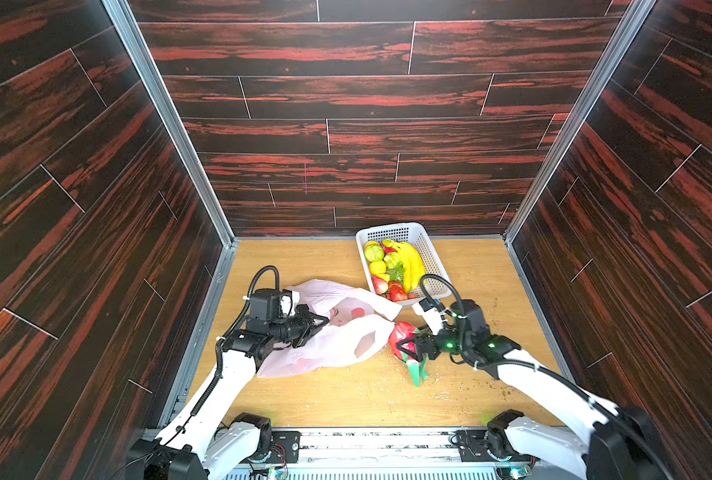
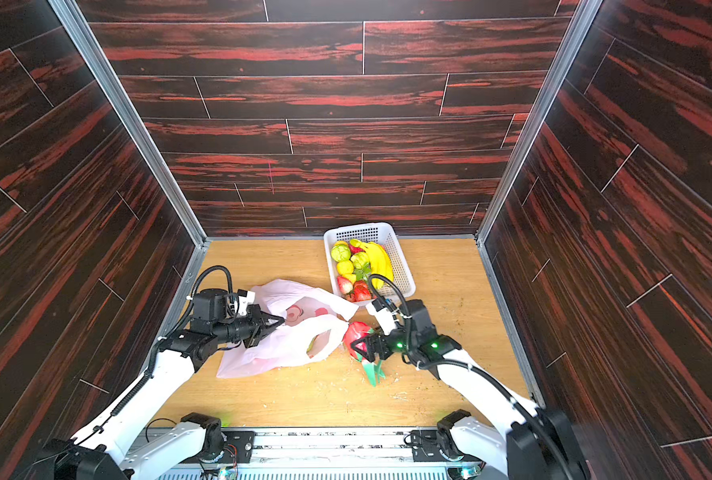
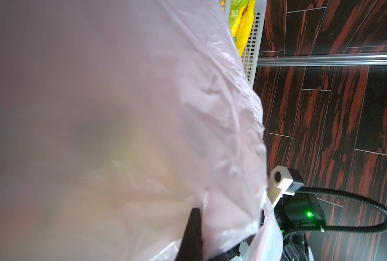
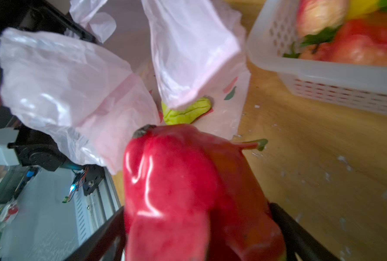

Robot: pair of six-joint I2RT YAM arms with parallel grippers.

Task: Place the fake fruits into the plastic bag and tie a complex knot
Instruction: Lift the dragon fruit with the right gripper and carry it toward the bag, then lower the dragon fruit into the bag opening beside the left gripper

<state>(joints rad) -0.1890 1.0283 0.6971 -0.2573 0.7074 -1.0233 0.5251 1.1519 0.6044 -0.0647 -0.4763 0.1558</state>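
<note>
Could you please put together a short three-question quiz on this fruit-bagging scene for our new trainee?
1. Multiple choice: what does the right gripper hold? A) a banana B) the dragon fruit C) a strawberry
2. True or false: the white basket is empty.
3. Fill in: the left gripper is shut on the ______.
Key: 1 B. 2 false. 3 plastic bag.
</note>
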